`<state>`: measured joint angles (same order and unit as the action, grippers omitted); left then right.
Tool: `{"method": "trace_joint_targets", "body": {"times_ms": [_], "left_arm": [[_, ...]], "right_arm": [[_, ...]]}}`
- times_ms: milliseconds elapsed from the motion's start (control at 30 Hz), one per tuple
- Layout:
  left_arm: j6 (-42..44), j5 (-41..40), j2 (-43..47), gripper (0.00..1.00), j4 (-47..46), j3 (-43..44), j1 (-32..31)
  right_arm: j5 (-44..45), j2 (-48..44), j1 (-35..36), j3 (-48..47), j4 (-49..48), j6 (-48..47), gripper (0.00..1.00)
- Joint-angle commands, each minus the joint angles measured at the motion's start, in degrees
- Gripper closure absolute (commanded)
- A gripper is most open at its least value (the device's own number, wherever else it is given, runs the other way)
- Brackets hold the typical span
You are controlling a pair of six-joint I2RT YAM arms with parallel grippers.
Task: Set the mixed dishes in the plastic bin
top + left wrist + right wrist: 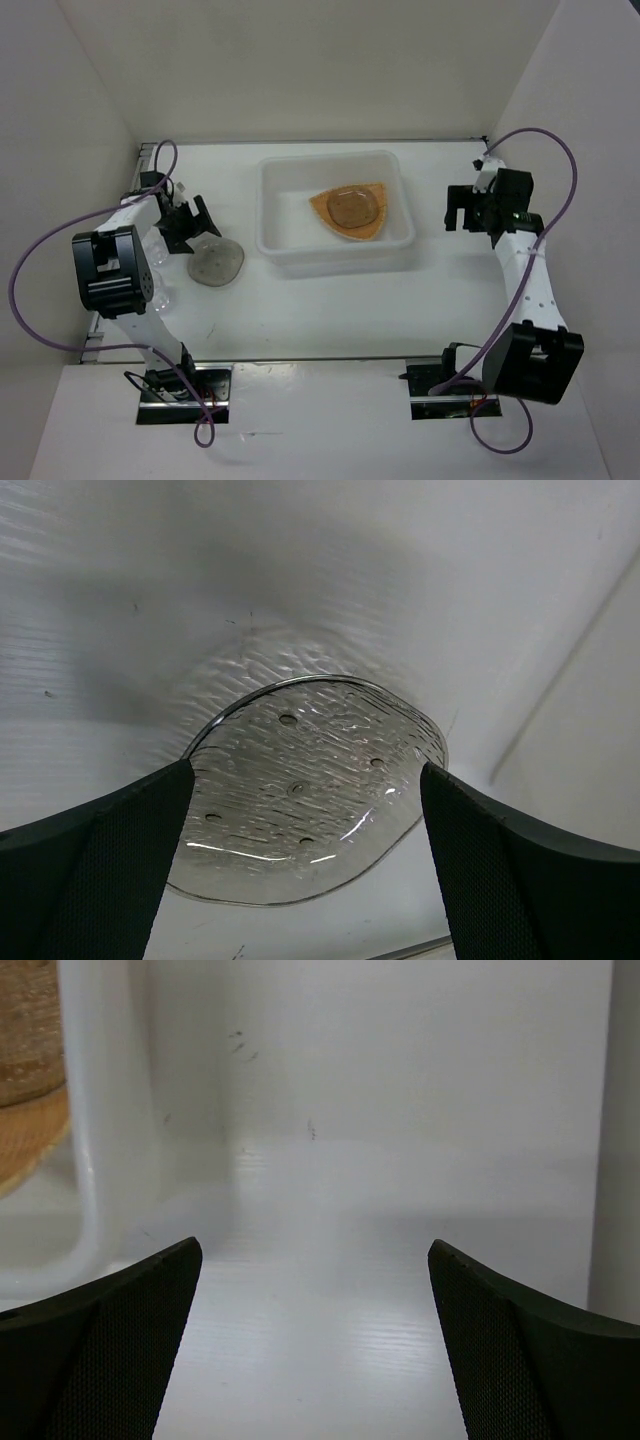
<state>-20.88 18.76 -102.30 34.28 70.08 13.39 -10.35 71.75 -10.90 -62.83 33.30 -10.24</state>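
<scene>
The left gripper (307, 780) stands wide open and empty, its jaws on either side of a grey-brown saucer (300, 740). The saucer lies flat on the white worktop (150, 600), just below and ahead of the gripper; whether the fingers touch its rim I cannot tell. The right gripper (315, 1260) is also wide open and holds nothing, above bare worktop. To its left stands the plastic bin (90, 1160). Inside it lies the orange plate (325, 205), with a second saucer (355, 208) resting on it.

White table (300, 320), bin (275, 215) on it toward the back, saucer (216, 262) just left of bin, faint clear cups (163, 296) farther left.
</scene>
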Motion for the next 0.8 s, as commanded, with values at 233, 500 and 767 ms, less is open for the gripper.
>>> {"method": "trace_joint_targets", "body": {"times_ms": [233,500,767], "left_arm": [[0.94,-11.56,-2.02,0.00,-0.88,3.12,-3.90],[0.41,-15.33,2.80,0.00,1.05,6.11,-5.03],[1.55,-21.74,2.28,0.00,2.46,7.97,-7.41]], "right_arm": [[1.21,-24.25,-2.02,16.41,-6.49,-10.14,0.02],[1.20,-33.07,-2.02,20.46,-7.55,-12.78,0.02],[7.09,-42.62,-2.02,22.04,-2.63,-17.36,0.02]]}}
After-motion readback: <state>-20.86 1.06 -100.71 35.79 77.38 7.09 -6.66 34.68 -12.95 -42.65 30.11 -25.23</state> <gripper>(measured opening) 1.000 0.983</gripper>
